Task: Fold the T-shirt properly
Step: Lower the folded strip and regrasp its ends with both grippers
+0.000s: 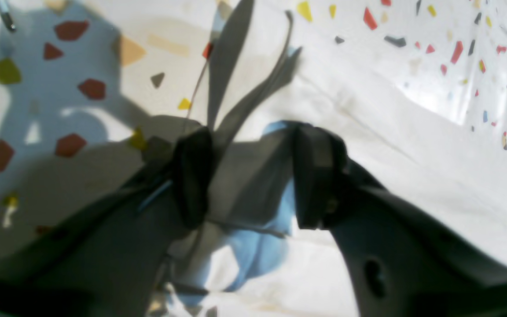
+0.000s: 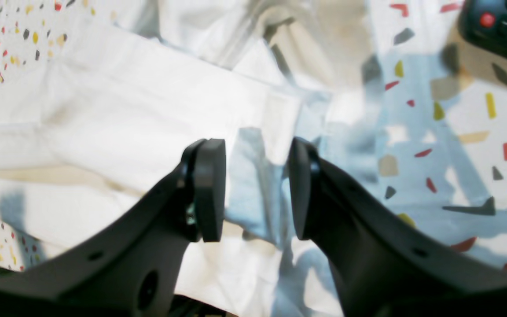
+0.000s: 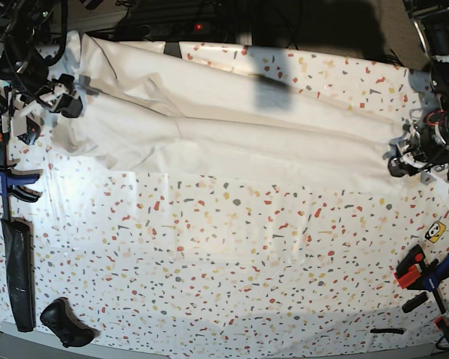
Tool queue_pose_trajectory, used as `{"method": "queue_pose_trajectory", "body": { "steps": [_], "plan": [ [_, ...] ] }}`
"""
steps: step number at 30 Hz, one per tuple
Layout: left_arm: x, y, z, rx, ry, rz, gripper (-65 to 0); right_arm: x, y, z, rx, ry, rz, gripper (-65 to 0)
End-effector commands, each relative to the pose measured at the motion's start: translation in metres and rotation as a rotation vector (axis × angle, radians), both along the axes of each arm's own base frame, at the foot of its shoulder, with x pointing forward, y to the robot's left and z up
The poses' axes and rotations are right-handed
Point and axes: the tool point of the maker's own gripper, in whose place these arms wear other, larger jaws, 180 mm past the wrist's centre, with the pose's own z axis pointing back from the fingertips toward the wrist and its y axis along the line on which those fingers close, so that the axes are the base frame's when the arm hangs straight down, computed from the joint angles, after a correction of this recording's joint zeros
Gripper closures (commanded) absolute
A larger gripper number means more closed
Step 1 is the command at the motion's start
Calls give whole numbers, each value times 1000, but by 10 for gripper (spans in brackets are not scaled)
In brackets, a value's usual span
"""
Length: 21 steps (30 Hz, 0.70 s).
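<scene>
The T-shirt point(image 3: 232, 138) is lying stretched out as a long white band across the far part of the speckled table point(image 3: 224, 269), reaching from the left edge of the base view almost to the right edge. It is folded lengthwise, with a crease running along it, and one sleeve part is spreading toward the near side on the left of that view.

The left gripper point(image 1: 253, 176) is sitting at the end of the shirt on the right of the base view. In its wrist view the two dark pads are standing apart, and a bunch of white fabric is lying between them; I cannot tell if the pads are pressing it or only standing around it.

The right gripper point(image 2: 255, 189) is at the other end of the shirt. Its pads are also standing apart, with a fold of the cloth rising in the gap between them, and here too I cannot tell whether the cloth is pinched.

A dark remote control point(image 2: 500, 26) is lying on the table near this gripper. Clamps point(image 3: 426, 273) are resting at the table edges. No container is showing in these views.
</scene>
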Motion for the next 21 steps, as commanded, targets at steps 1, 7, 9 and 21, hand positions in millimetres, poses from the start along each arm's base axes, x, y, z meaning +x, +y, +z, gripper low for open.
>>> {"method": "queue_pose_trajectory", "body": {
  "steps": [1, 7, 9, 21],
  "plan": [
    [-22, -8, -16, -9, 121, -47, -236, 7, 0, 8, -7, -34, 14, -240],
    [-21, -14, -14, -46, 114, -47, 0, 12, 22, -12, 48, -12, 61, -240],
    [-20, -14, -13, -48, 105, -44, 0, 13, 24, -13, 46, -12, 68, -240],
    [-15, -8, -9, -37, 75, -31, 0, 4, 3, -24, -61, 64, 15, -240]
  ]
}}
